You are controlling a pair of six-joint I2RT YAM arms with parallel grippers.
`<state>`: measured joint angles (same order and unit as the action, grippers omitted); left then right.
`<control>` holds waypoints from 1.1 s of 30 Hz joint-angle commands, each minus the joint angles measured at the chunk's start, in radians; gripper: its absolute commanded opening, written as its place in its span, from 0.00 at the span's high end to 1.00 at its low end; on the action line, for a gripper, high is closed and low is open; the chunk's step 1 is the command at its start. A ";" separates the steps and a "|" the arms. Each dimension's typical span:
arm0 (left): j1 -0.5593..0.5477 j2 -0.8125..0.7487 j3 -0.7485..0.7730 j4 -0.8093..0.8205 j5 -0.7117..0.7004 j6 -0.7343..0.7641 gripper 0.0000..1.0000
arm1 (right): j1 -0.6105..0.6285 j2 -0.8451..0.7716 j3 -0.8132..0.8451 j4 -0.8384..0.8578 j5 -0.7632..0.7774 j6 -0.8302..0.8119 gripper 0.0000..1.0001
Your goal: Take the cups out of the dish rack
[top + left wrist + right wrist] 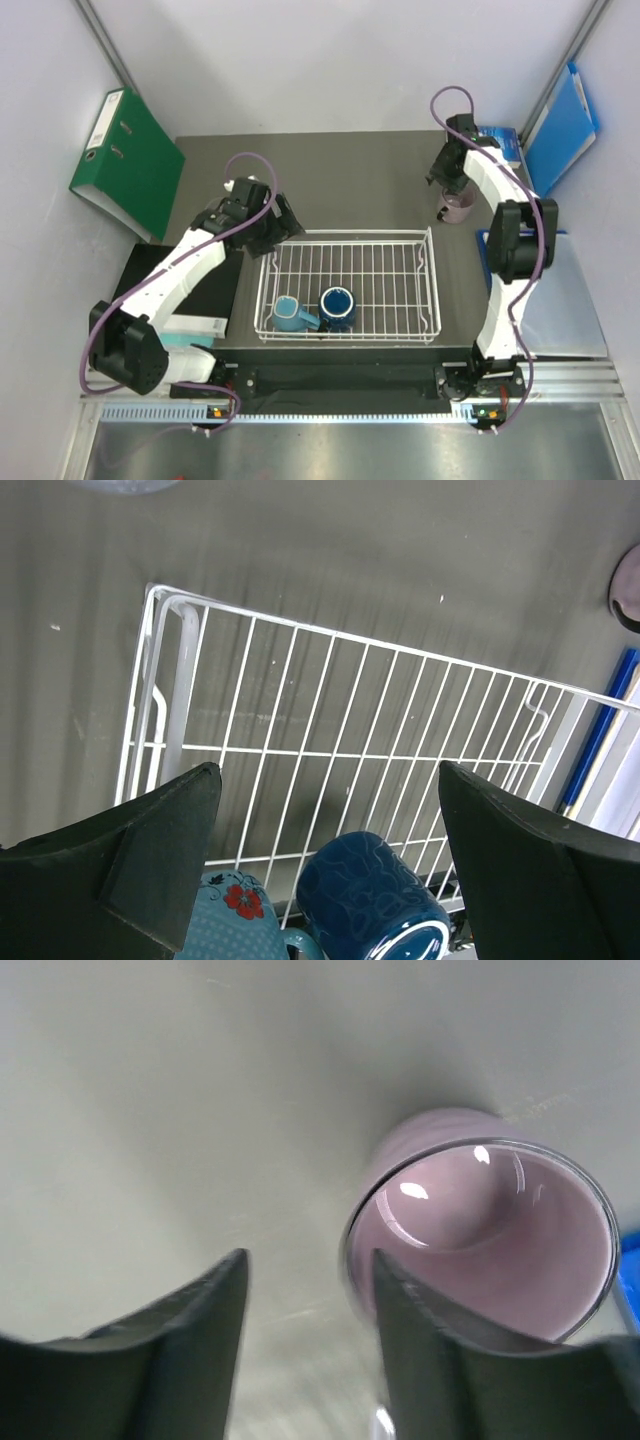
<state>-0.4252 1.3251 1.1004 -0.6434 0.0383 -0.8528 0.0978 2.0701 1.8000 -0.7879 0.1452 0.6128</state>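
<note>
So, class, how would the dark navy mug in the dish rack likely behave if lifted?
The dark navy mug looks glossy, so probably rigid but slippery. It seems ceramic: likely heavy for its size, chippable. On the dish rack's wires it may wobble.

The dish rack is thin wire under a smooth white coating with a faint sheen. The navy mug looks like glazed ceramic, glossy, with a raised swirling pattern. The teal mug is duller and finely speckled, and is printed with a red flower. The pink mug has a slick inside that catches bright spots of light and a smooth outer wall (its rim looks clear and glassy). The table is dark, matt and lightly scuffed. The left gripper and the right gripper have fingers of dark, matt plastic.
</note>
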 commanded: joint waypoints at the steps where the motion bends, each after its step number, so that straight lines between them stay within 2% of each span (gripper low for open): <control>1: 0.003 -0.044 0.041 0.014 -0.022 0.064 0.06 | 0.039 -0.362 -0.158 0.260 -0.070 -0.004 0.36; 3: 0.002 -0.067 0.042 0.016 -0.015 0.118 0.06 | 0.084 -0.473 -0.285 0.350 -0.088 -0.033 0.27; 4: -0.006 -0.075 0.049 -0.001 -0.015 0.138 0.05 | 0.109 -0.567 -0.316 0.354 -0.072 -0.039 0.20; 6: -0.033 -0.098 0.074 -0.065 -0.040 0.184 0.05 | 0.195 -0.643 -0.382 0.332 -0.004 -0.079 0.16; 9: -0.153 -0.133 0.120 -0.136 -0.150 0.225 0.04 | 0.317 -0.764 -0.480 0.305 0.076 -0.096 0.10; 10: -0.243 -0.141 0.134 -0.174 -0.238 0.230 0.04 | 0.344 -0.810 -0.502 0.302 0.086 -0.097 0.07; 13: -0.349 -0.147 0.176 -0.223 -0.293 0.228 0.03 | 0.443 -0.876 -0.577 0.300 0.114 -0.071 0.04; 19: -0.455 -0.121 0.156 -0.233 -0.235 0.262 0.02 | 0.542 -0.939 -0.645 0.277 0.142 -0.019 0.03; 23: -0.532 -0.095 0.141 -0.268 -0.270 0.271 0.01 | 0.572 -0.984 -0.665 0.259 0.169 0.014 0.03; 29: -0.707 -0.037 0.156 -0.305 -0.342 0.244 0.01 | 0.620 -1.042 -0.712 0.230 0.195 0.059 0.04; 33: -0.738 -0.018 0.122 -0.305 -0.322 0.224 0.01 | 0.640 -1.087 -0.743 0.214 0.212 0.090 0.04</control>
<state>-1.1381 1.2961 1.2404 -0.9180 -0.2558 -0.6060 0.7094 1.0245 1.0859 -0.5671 0.3134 0.6563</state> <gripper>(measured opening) 0.987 0.965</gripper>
